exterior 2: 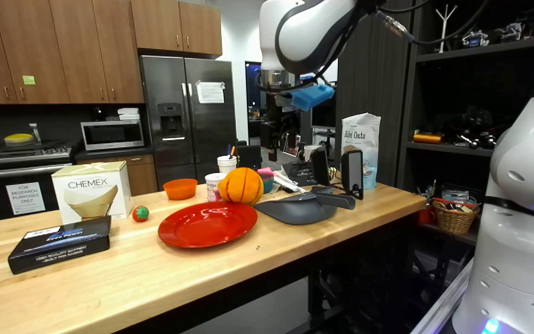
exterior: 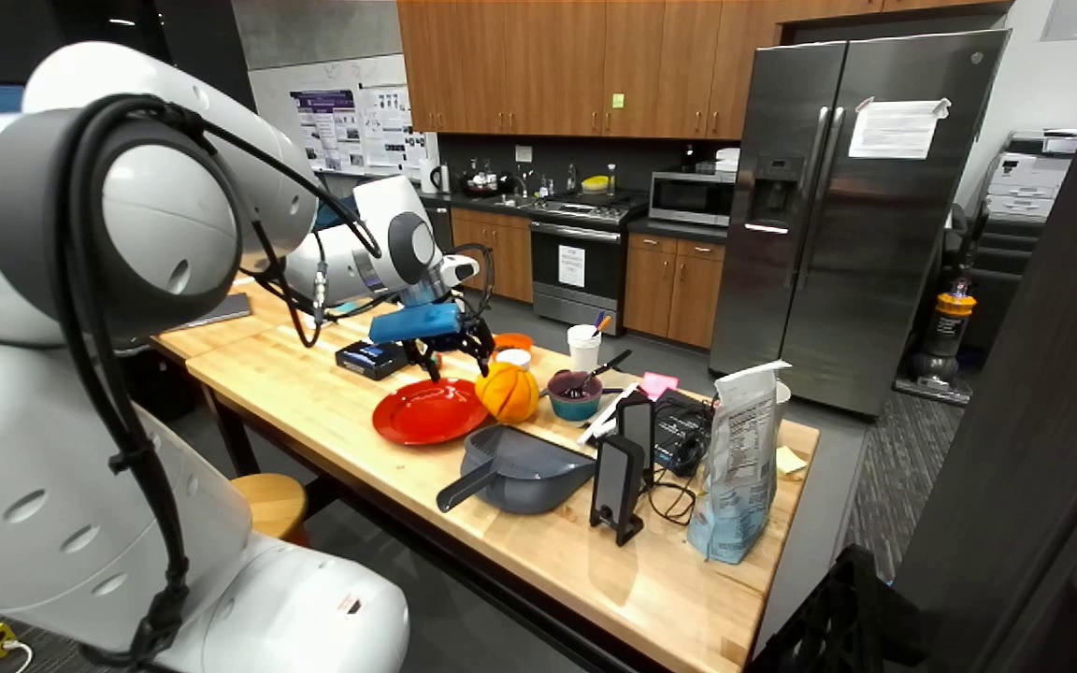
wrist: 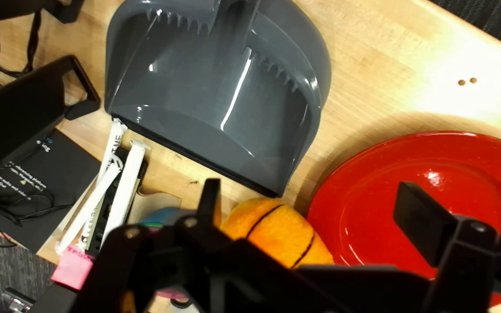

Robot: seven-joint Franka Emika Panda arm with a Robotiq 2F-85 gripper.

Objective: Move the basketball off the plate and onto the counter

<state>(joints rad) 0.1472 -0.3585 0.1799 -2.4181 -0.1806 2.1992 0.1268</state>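
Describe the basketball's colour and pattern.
The basketball is orange with dark lines, clearest in an exterior view.

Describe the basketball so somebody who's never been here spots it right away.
Start at the long light-wood counter and find the red plate. At its rim, beside the grey dustpan, is the basketball. It's a round orange ball with dark seam lines, unlike the plain orange bowl nearby.

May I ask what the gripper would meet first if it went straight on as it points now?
Pointing down, the gripper would probably meet the grey dustpan first, on its side by the red plate; depth is unclear, so the plate or basketball might come first.
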